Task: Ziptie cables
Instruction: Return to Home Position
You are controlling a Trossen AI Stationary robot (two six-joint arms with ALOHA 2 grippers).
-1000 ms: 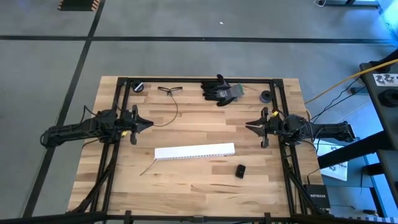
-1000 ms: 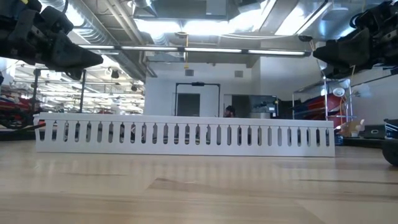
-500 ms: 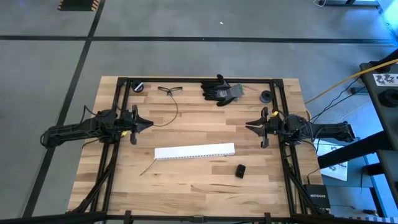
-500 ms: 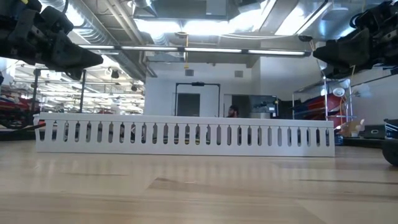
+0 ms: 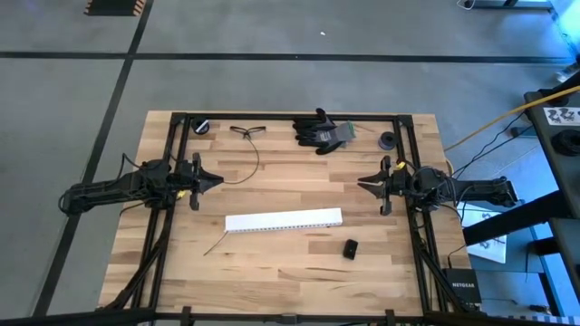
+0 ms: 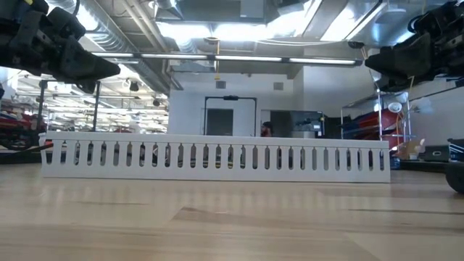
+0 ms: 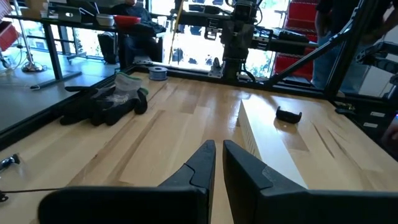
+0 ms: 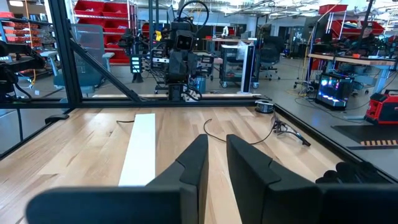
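Observation:
A thin dark strand, which I take for the cables [image 5: 215, 243], lies flat on the table by the left end of the white perforated strip [image 5: 284, 220]. A thin black ziptie [image 5: 254, 161] curves across the table from the far side toward my left gripper; a small dark looped piece [image 5: 243, 131] lies beyond it. My left gripper [image 5: 217, 179] hovers at the table's left, fingers together, pointing right. My right gripper [image 5: 361, 183] hovers at the right, fingers slightly open, pointing left. Both show in their wrist views, the left gripper [image 7: 219, 155] and the right gripper [image 8: 216, 155], holding nothing.
Black gloves [image 5: 319, 131] lie at the far edge, with a tape roll [image 5: 201, 126] at far left and another roll [image 5: 388, 139] at far right. A small black block [image 5: 350, 248] sits near the strip's right end. Black frame rails run along both sides of the table.

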